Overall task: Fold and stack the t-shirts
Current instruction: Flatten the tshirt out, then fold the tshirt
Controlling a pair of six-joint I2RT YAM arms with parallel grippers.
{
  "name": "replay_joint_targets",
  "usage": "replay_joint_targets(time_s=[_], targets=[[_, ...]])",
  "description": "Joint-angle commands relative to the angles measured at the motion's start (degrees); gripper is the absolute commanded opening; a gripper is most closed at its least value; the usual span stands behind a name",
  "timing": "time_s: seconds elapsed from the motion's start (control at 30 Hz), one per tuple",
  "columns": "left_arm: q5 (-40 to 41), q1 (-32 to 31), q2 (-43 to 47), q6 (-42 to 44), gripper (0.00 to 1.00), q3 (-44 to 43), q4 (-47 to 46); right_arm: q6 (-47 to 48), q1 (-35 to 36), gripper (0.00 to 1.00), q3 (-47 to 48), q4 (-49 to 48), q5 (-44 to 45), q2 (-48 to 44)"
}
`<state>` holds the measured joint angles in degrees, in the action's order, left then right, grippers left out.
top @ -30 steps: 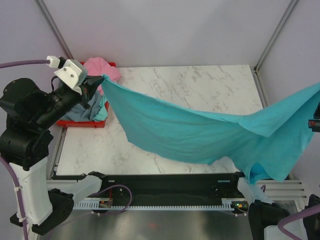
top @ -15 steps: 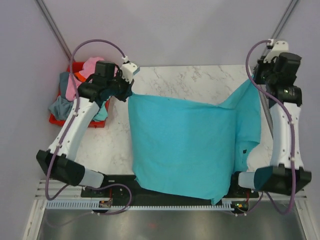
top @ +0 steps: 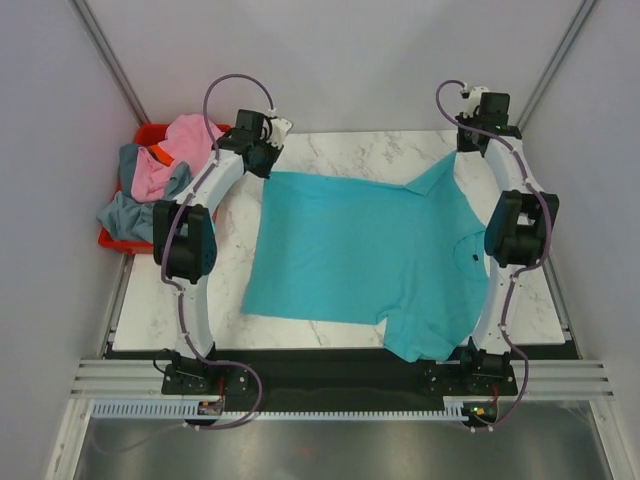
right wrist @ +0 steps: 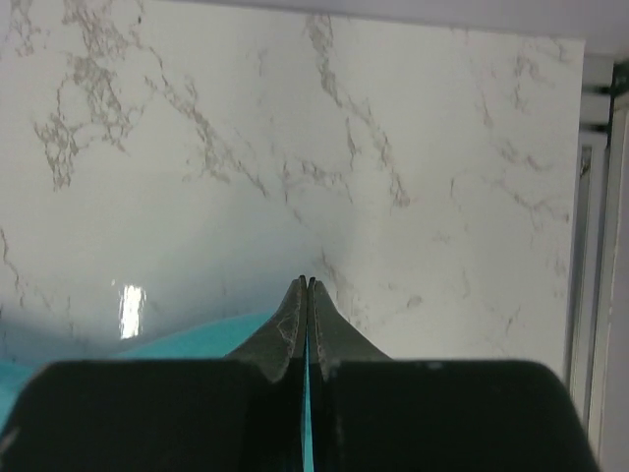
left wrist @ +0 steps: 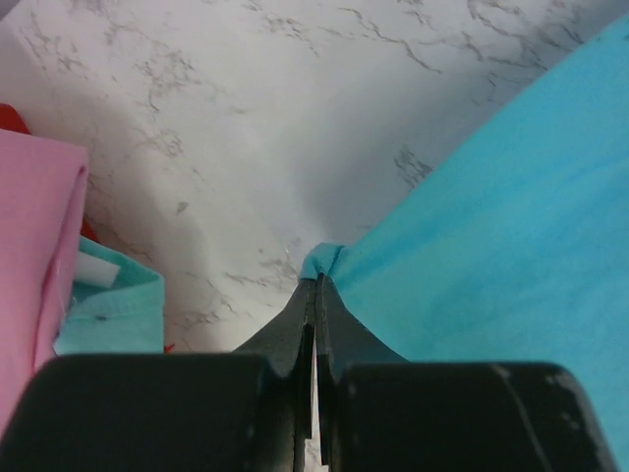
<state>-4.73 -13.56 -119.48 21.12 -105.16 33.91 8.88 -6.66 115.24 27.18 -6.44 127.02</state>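
Note:
A bright teal t-shirt [top: 360,255] lies spread on the marble table [top: 340,150], one sleeve over the near edge. My left gripper [top: 266,168] is shut on its far left corner, a little above the table; in the left wrist view the teal cloth [left wrist: 491,216] bunches at the closed tips of my left gripper [left wrist: 316,280]. My right gripper [top: 463,150] is shut on the far right corner; in the right wrist view my right gripper [right wrist: 307,283] shows a teal strip between its fingers and teal cloth [right wrist: 187,339] behind. Pink [top: 190,140] and grey-blue [top: 125,212] t-shirts lie in the bin.
A red plastic bin [top: 150,133] stands at the far left, on the table, cloth spilling over its side. In the left wrist view pink cloth [left wrist: 29,246] and a teal fold [left wrist: 108,315] lie just left of the fingers. The table's right edge [right wrist: 590,246] is close to the right gripper.
Both arms have come down, lowering the teal shirt and laying it flat. Both grippers have stayed shut on its corners.

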Motion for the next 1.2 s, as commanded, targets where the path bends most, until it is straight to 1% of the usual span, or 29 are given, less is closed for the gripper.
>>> replay_joint_targets(time_s=[0.0,0.1,0.23,0.33,0.37,0.47,0.6,0.63,0.77,0.83,0.87,1.0,1.1,1.17], targets=[[3.7,0.3,-3.5,2.7,0.02,-8.4,-4.2,2.6,1.3,0.0,9.6,-4.1,3.3,3.7],[4.6,0.3,-6.6,2.0,0.02,-11.2,-4.1,2.8,2.2,0.0,14.0,-5.1,4.2,8.5],[9.3,0.7,-8.9,1.3,0.02,-13.7,-4.2,0.9,3.0,0.0,19.7,-7.4,4.2,14.6],[10.7,1.0,-10.2,1.9,0.02,-15.0,-4.6,0.5,4.0,0.0,25.1,-8.9,4.2,18.9],[11.1,1.1,-10.8,2.1,0.02,-16.1,-4.8,0.1,4.3,0.0,28.3,-9.4,4.4,20.1],[12.6,1.3,-13.6,2.9,0.02,-18.9,-5.2,-0.8,4.7,0.0,31.2,-13.3,5.6,23.2],[15.4,1.8,-17.0,3.1,0.02,-22.2,-6.1,-0.6,5.9,0.0,31.4,-17.9,6.1,24.1],[15.9,2.0,-17.9,3.0,0.02,-22.5,-6.3,-0.5,6.0,0.0,31.2,-19.3,7.4,24.1],[17.7,2.8,-19.4,3.2,0.02,-24.0,-7.3,-0.3,6.4,0.0,31.9,-22.4,8.5,24.9],[18.2,3.3,-19.5,3.0,0.02,-24.0,-7.5,-0.4,6.4,0.0,32.2,-22.6,8.5,25.4],[18.3,3.3,-19.3,3.0,0.02,-23.9,-7.6,-0.2,8.0,0.0,31.9,-22.6,8.5,25.2],[18.4,3.5,-18.9,3.7,0.02,-23.9,-7.7,1.1,8.1,0.0,30.0,-22.2,10.0,24.0],[16.4,3.4,-17.2,3.9,0.02,-23.0,-7.5,2.6,7.8,0.0,27.8,-20.0,10.4,20.3],[14.9,3.4,-15.7,3.6,0.02,-21.8,-7.1,3.8,7.5,0.0,23.7,-19.0,10.5,17.7]])
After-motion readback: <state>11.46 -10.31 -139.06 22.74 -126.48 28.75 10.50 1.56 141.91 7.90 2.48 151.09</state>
